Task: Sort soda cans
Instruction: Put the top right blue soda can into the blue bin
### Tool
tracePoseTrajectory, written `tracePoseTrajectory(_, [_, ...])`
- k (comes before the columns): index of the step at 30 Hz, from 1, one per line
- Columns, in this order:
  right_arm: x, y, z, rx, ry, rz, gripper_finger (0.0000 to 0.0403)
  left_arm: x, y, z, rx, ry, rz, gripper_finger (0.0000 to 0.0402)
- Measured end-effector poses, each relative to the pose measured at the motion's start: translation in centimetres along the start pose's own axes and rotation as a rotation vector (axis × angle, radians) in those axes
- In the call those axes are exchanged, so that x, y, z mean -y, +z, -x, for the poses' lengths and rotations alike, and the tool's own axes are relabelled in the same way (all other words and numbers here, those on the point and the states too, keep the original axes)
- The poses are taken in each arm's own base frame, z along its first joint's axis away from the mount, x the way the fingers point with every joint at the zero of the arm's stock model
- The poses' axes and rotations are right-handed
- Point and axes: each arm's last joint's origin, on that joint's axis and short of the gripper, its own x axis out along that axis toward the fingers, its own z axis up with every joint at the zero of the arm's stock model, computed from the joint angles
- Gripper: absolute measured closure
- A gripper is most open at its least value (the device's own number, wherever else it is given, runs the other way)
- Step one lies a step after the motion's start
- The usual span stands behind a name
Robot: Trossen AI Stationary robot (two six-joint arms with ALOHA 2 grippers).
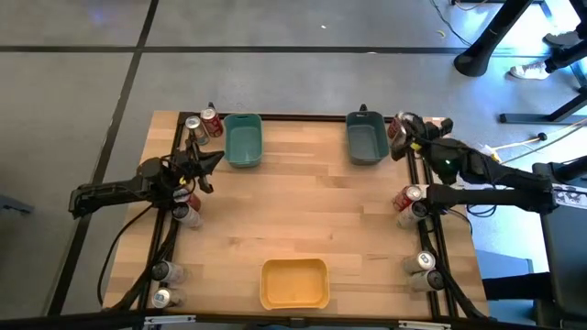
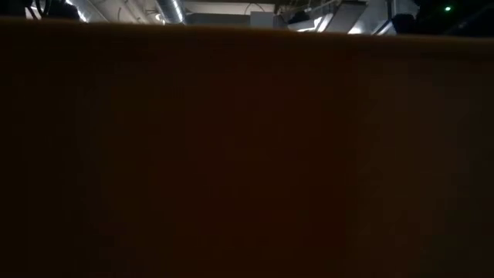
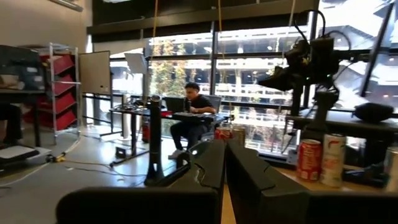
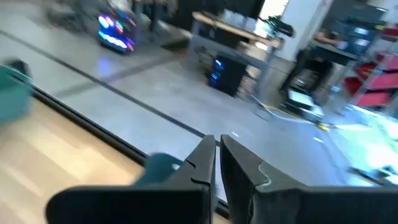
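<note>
Overhead and wrist views of a wooden tabletop (image 1: pixel 312 220) carrying three bins: a teal bin (image 1: pixel 243 141) and a grey-blue bin (image 1: pixel 366 137) at the far edge, and a yellow bin (image 1: pixel 294 283) at the near edge.

The soda cans stand in small groups along both side edges, outside all bins: two at the far-left corner (image 1: pixel 204 123), two beside the left arm (image 1: pixel 186 213), two at the near-left corner (image 1: pixel 165 284), one at the far-right corner, two at mid-right (image 1: pixel 408 198), and two at the near-right (image 1: pixel 422 266).

The left gripper (image 1: pixel 213 163) lies over the left edge, just beside the teal bin and between the far-left cans and the cans at the arm; its fingers (image 3: pixel 208 165) are closed together with nothing between them. In the left wrist view, a red can and a white can (image 3: pixel 321 159) stand across the tabletop, well apart from the fingertips.

The right gripper (image 1: pixel 400 128) sits at the far-right corner, just beside the grey-blue bin; its fingers (image 4: pixel 205 163) are closed and empty.

The low view is blocked by a dark surface. A seated person (image 3: pixel 191 118) works at a desk in the room beyond.
</note>
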Motion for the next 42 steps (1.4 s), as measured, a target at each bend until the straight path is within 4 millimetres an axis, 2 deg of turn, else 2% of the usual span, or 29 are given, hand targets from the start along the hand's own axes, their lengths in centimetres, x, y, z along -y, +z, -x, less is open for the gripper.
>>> tracePoseTrajectory(3, [0.2, 1.1, -1.0, -0.074, -0.056, 0.015, 0.0377, -0.2, 0.0, 0.0, -0.002, 0.021, -0.01, 0.0393])
tracePoseTrajectory(10, [0.5, 2.6, -4.5, -0.277, -0.057, 0.052, 0.0377, -0.5, -0.1, -0.1, -0.003, 0.052, -0.004, 0.0393])
tracePoseTrajectory(21, [2.1, 2.9, -9.4, -0.626, -0.065, 0.019, 0.0376, -0.5, -0.1, -0.1, -0.003, 0.054, -0.005, 0.0393])
tracePoseTrajectory(23, [2.4, 2.9, -10.0, -0.687, -0.077, 0.021, 0.0366, -0.5, -0.1, -0.1, -0.003, 0.054, -0.004, 0.0393])
tracePoseTrajectory(27, [2.7, 2.9, -11.1, -0.79, -0.034, 0.059, 0.0307, -0.5, 0.0, -0.1, 0.002, 0.053, 0.054, 0.0393])
tracePoseTrajectory(31, [2.8, 3.0, -12.2, -0.879, 0.037, 0.049, 0.0215, -0.5, -0.1, -0.1, -0.004, 0.05, 0.132, 0.0393])
tracePoseTrajectory(36, [3.4, 2.8, -13.8, -1.014, 0.003, 0.055, 0.01, -0.5, -0.1, -0.1, -0.003, 0.049, 0.175, 0.0393])
tracePoseTrajectory(39, [3.3, 2.5, -14.4, -1.064, -0.015, 0.072, 0.0053, -0.5, -0.1, -0.1, -0.002, 0.048, 0.184, 0.0393])
tracePoseTrajectory(42, [3.2, 2.3, -14.6, -1.086, -0.033, 0.088, 0.0026, -0.5, -0.1, -0.1, -0.002, 0.048, 0.185, 0.0393])
